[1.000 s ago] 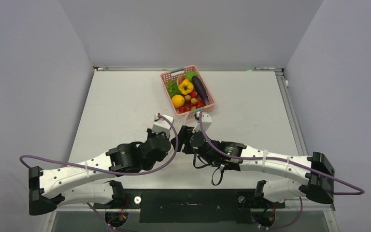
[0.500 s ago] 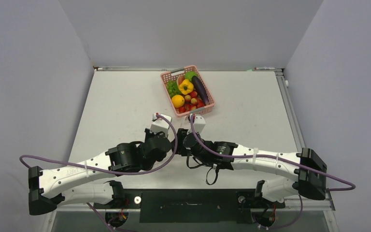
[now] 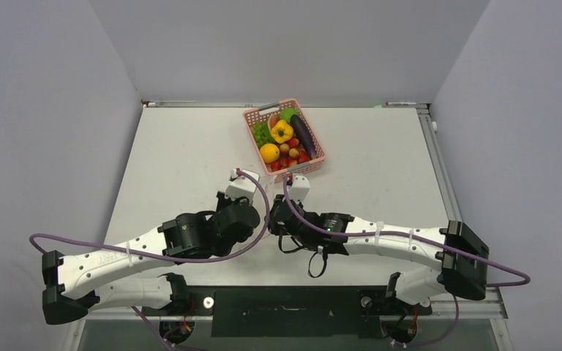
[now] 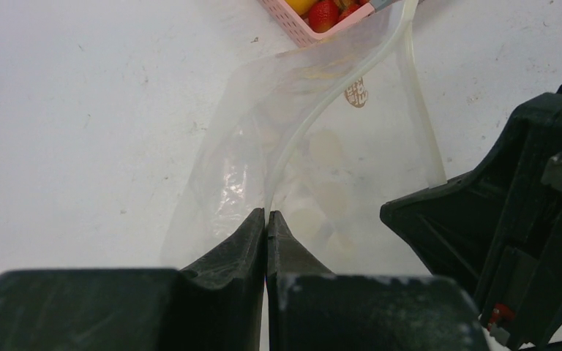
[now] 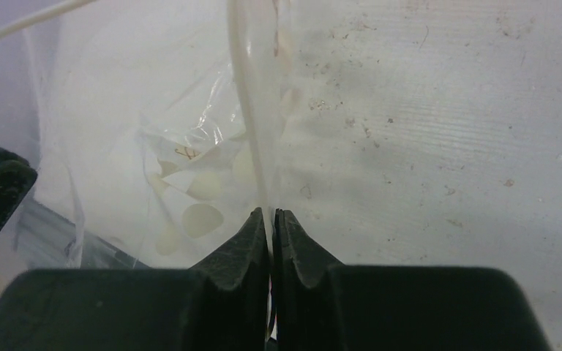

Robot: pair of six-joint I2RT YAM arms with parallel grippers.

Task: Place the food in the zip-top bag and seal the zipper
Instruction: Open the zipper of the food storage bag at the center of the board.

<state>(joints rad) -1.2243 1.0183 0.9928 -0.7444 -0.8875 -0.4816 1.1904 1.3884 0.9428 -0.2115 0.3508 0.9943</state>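
Observation:
The food lies in a pink basket (image 3: pixel 321 156) at the table's back centre: yellow pepper (image 3: pixel 282 131), orange fruit (image 3: pixel 269 152), eggplant (image 3: pixel 302 134), green leaves (image 3: pixel 262 133), red strawberries (image 3: pixel 297 151). The clear zip-top bag (image 4: pixel 336 168) stands just in front of the basket, its mouth spread, with no food inside. My left gripper (image 4: pixel 266 213) is shut on one side of the whitish zipper (image 4: pixel 315 117). My right gripper (image 5: pixel 269 212) is shut on the other zipper strip (image 5: pixel 245 95). In the top view the two wrists meet tip to tip and hide the bag.
The basket's near corner (image 4: pixel 296 25) touches the far end of the bag. The right gripper's black body (image 4: pixel 512 219) fills the right of the left wrist view. Grey walls enclose the table on three sides.
The right gripper has closed on the bag's zipper edge. The right arm has shifted left, closer to the left gripper. The left gripper has kept its grip.

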